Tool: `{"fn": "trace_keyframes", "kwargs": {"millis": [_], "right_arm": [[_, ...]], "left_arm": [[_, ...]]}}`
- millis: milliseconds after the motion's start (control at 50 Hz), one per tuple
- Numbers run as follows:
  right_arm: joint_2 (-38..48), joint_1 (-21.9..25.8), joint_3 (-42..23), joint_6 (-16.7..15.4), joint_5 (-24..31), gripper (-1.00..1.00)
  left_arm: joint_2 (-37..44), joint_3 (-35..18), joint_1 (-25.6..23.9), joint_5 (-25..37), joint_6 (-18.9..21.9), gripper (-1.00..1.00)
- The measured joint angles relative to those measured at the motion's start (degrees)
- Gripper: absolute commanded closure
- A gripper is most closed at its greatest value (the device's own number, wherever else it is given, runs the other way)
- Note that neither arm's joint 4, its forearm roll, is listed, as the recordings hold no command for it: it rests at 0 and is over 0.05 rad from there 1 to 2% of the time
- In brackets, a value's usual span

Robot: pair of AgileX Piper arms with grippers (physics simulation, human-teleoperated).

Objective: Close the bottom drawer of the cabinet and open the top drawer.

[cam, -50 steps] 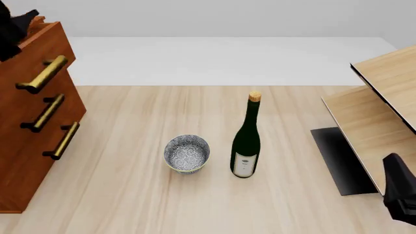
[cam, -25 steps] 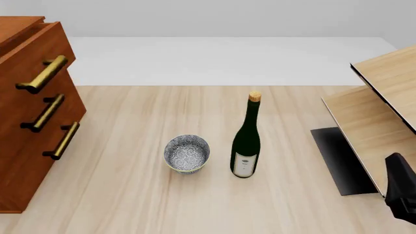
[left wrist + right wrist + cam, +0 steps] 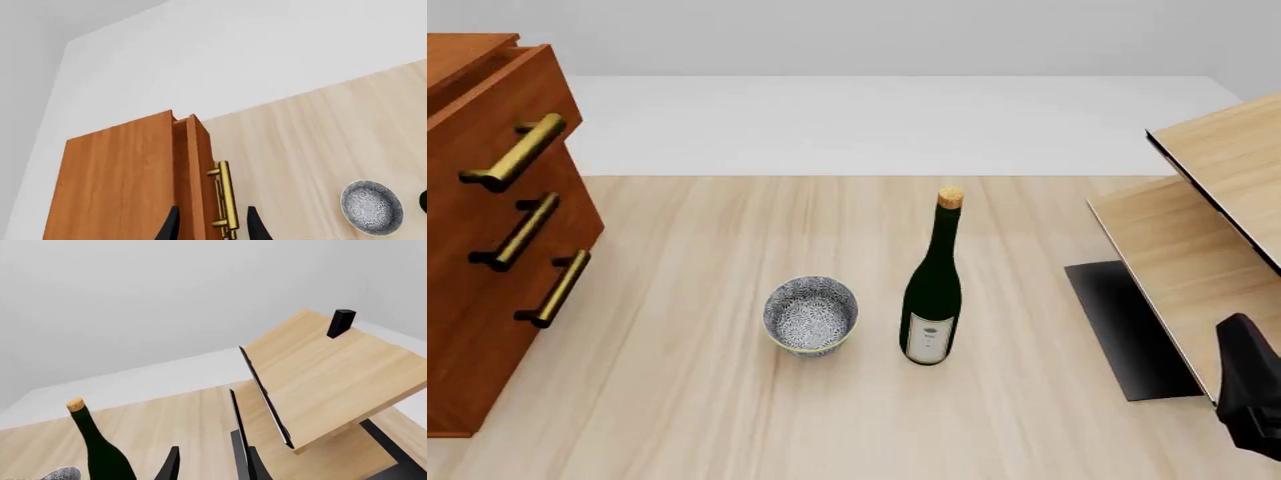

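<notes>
Gone from the front view is the dark arm that crossed the cabinet's top corner a second ago, and the cabinet point(image 3: 487, 250), bowl and bottle have not shifted since. Nearest the camera, low and far from the cabinet, the right hand point(image 3: 208, 466) hangs by the pale shelf unit point(image 3: 1214, 250), its fingers spread with nothing between them. The left hand point(image 3: 210, 227) shows only in its own wrist view, likewise spread and empty, poised above the cabinet with the brass handle point(image 3: 225, 197) of the top drawer point(image 3: 193, 175) between its fingertips in line of sight but apart from them. On the surface point(image 3: 694, 400), the patterned bowl point(image 3: 811, 315) and the green bottle point(image 3: 933, 290) stand well clear of the cabinet's front. The bottom drawer point(image 3: 541, 310) sits about flush with the middle one, so it looks closed; the top drawer stands slightly proud of the cabinet, so I judge it partly open. Both drawers should behave as stiff, fairly heavy wooden boxes that slide straight. The smooth brass bar point(image 3: 514, 152) is the only hold; it may be slippery, so pinch across its middle, between the posts, and pull squarely away from the cabinet.
</notes>
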Motion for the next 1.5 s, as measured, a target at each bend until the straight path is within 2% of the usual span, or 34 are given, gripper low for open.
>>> {"fn": "trace_keyframes", "kwargs": {"millis": [200,500,920,1500], "right_arm": [[0.00,0.20,-0.05,-0.22,0.03,-1.00],[-0.03,0.28,-0.10,-0.25,0.09,-1.00],[-0.08,0.31,-0.08,-0.14,0.10,-1.00],[-0.04,0.28,-0.08,-0.15,0.06,-1.00]], "left_arm": [[-1.16,3.86,1.06,-1.23,-3.68,-1.00],[-3.62,12.66,1.71,-4.80,-6.37,-1.00],[-6.43,22.09,4.58,-8.81,-6.16,-1.00],[-8.66,28.72,7.07,-11.45,-5.35,-1.00]]}}
